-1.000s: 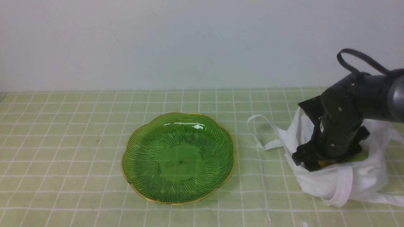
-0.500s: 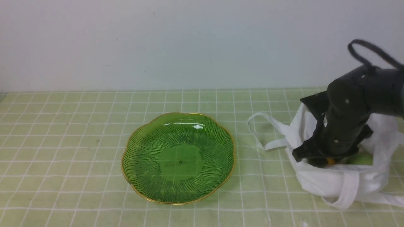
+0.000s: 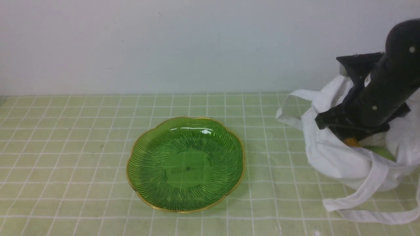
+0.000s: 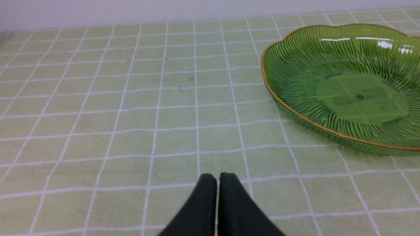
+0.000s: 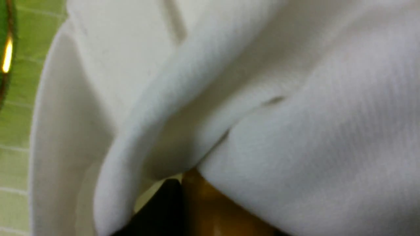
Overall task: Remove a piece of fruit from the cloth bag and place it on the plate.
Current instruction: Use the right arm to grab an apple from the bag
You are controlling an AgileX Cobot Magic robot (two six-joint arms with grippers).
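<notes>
Right hand (image 3: 348,137) buried in mouth of cloth bag (image 3: 338,160); jaws partly hidden, closed on something.
Orange fruit (image 3: 352,142) against finger: risk of wrong pick.
Piece of fruit (image 3: 382,152) smooth, round, light green; sliver shows inside bag, just beside hand.
Soft white cloth bunched round hand: may snag, drag bag.
Plate (image 3: 147,170) ribbed green glass, scalloped gold rim, bare, well apart on worktop (image 3: 65,147).
Left hand (image 4: 218,178) fingers together, holding nothing.

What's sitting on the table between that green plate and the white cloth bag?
Nothing. In the front view, only bare green checked tablecloth lies between the plate and the cloth bag.
</notes>
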